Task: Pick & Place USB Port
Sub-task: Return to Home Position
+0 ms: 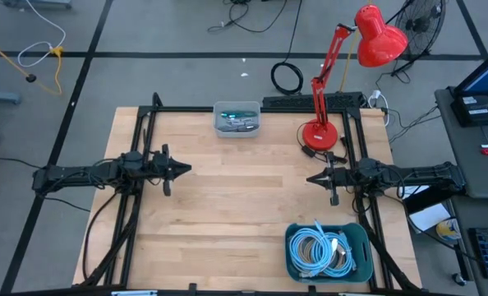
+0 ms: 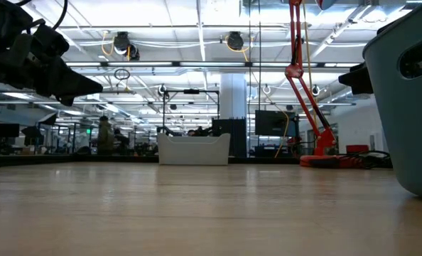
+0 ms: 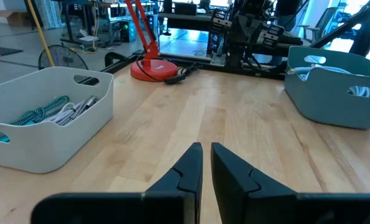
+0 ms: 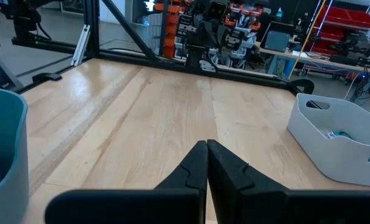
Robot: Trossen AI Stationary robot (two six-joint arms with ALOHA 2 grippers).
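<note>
A white bin [image 1: 237,119] stands at the table's far middle and holds teal and white cables [image 3: 45,112]. A blue bin [image 1: 289,247] at the near right holds coiled pale cables [image 1: 322,251]. I cannot pick out a USB port among them. My left gripper [image 1: 188,168] hovers level over the table's left part, pointing right. It is shut to a thin slit [image 3: 206,152] with nothing in it. My right gripper [image 1: 310,178] hovers level at the right, pointing left, its fingers shut [image 4: 207,146] and touching nothing.
A red desk lamp [image 1: 320,136] stands on its round base at the far right, with its arm leaning out past the table's far edge. A black frame [image 1: 145,115] runs along the table's left, far and right sides. Bare wood [image 1: 244,189] lies between the two grippers.
</note>
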